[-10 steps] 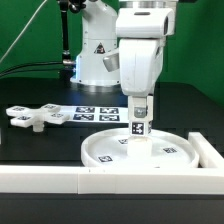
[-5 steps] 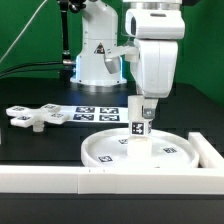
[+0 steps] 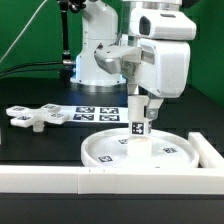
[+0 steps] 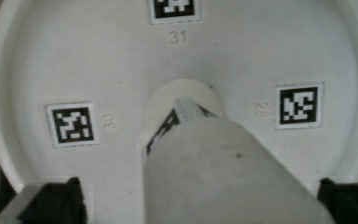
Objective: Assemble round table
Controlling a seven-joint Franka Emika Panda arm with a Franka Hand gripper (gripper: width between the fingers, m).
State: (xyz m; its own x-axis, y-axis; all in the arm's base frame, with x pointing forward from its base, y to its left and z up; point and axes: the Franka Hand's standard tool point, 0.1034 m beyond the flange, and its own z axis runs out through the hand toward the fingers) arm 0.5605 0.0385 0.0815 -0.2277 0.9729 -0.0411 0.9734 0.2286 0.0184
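Where the cylindrical post point(image 3: 140, 128) stands, the round disc point(image 3: 172, 156) is smooth white.

Disc point(image 3: 140, 152), post point(image 3: 139, 128): matt white plastic.

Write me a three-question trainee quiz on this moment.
1. True or false: the post stands upright on the disc.
2. Where is the cross-shaped piece? A) on the disc B) on the table, toward the exterior view's left of the disc C) atop the post
3. How many tags on the disc show in the wrist view?
Key: 1 true; 2 B; 3 three.
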